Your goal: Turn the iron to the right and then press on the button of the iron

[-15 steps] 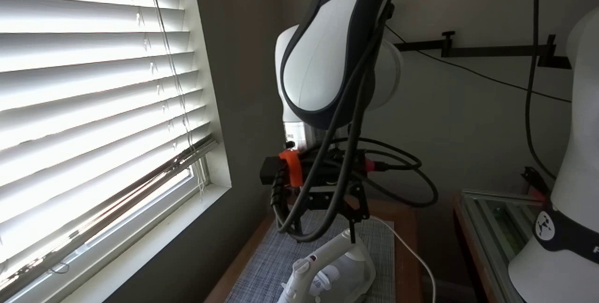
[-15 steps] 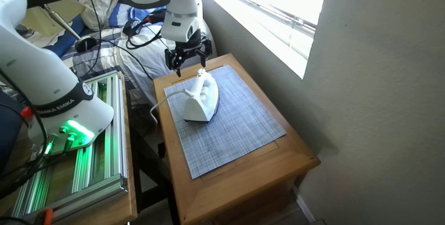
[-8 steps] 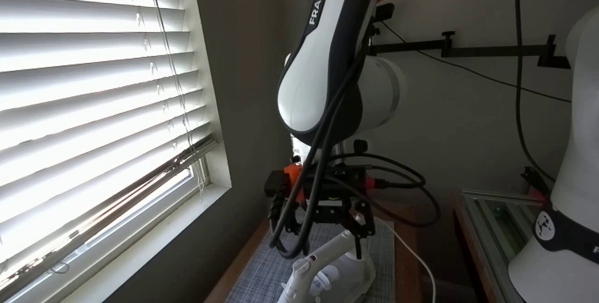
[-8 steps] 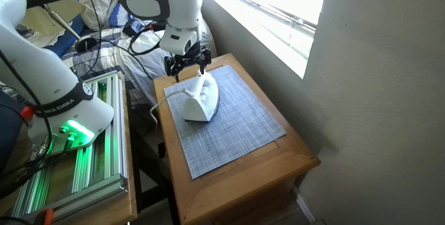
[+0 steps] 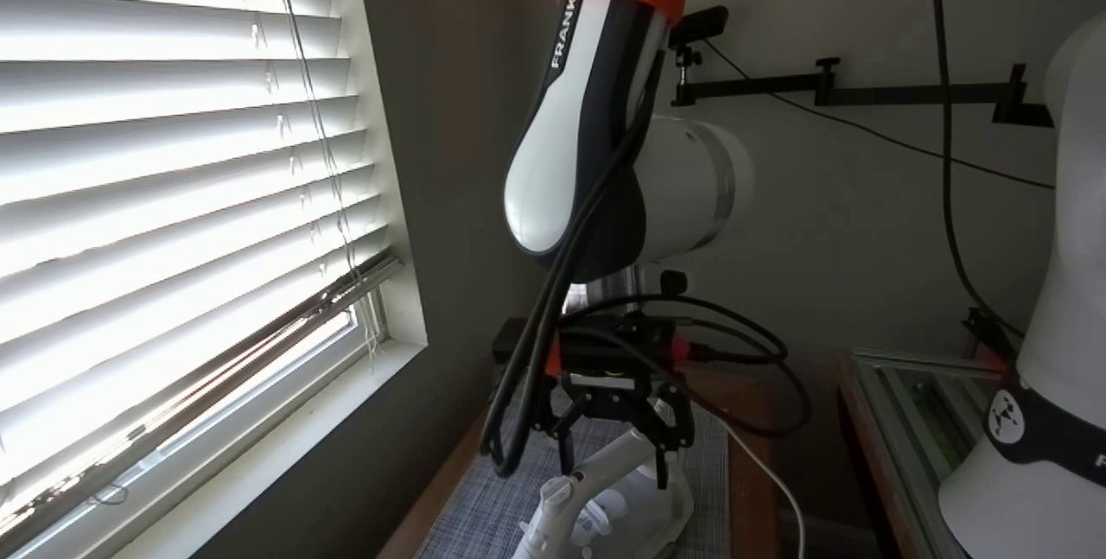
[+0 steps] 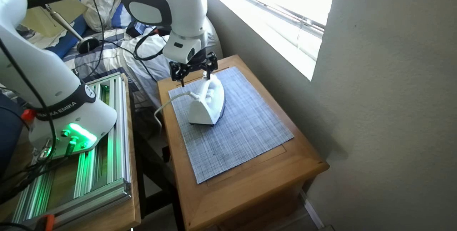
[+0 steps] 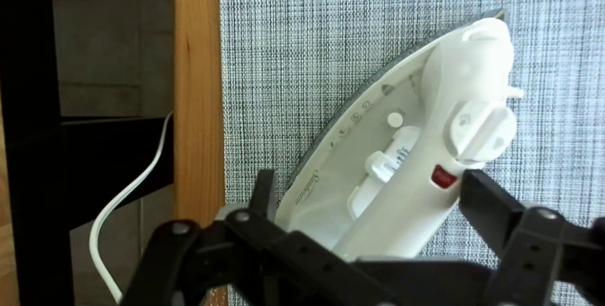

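One white plastic clothes iron (image 6: 206, 108): flat on the grey woven rectangular mat (image 6: 235, 149).
Arched white handle (image 7: 420, 197): carries a round white dial (image 7: 482, 131) and a small dark-red inset (image 7: 443, 177).
Black two-finger gripper (image 5: 614, 462): fingers wide apart, one on each side of the handle in the wrist view; contact cannot be told.
Brown wooden table (image 6: 250, 202): bears the mat.
Thin white cord (image 7: 126, 190): runs from the iron over the table edge.

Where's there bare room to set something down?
In an exterior view, the grey woven mat lies bare between the pointed white plastic iron and the near brown wooden table border. Crowded: the far end, where the open black two-fingered pincer hangs over the iron, and alongside the thin white cord.
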`<state>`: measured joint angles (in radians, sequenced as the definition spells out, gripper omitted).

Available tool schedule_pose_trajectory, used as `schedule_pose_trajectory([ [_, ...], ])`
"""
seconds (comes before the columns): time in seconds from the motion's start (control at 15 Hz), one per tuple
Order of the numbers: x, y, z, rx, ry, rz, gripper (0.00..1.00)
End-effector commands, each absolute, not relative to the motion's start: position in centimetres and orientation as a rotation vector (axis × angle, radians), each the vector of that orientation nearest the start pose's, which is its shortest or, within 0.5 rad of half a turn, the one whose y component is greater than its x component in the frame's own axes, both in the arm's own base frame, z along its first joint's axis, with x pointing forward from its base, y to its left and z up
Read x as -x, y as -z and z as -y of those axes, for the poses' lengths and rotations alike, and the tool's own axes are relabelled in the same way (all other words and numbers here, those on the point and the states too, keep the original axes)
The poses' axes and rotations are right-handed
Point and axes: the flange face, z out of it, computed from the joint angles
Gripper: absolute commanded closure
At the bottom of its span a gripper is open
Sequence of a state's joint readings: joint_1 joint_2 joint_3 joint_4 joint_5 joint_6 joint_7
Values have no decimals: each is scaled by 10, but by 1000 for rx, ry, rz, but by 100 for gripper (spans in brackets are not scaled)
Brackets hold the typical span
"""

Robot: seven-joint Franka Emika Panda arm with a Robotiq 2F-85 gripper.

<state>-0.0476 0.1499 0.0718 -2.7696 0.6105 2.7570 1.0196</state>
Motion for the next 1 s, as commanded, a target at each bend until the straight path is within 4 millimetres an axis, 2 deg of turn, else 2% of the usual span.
schedule_pose_trajectory([
  [0.0, -356, -151, 16, 2096, -306, -2156, 0],
  [0.93, -349, -142, 30, 2038, -258, -2154, 0],
])
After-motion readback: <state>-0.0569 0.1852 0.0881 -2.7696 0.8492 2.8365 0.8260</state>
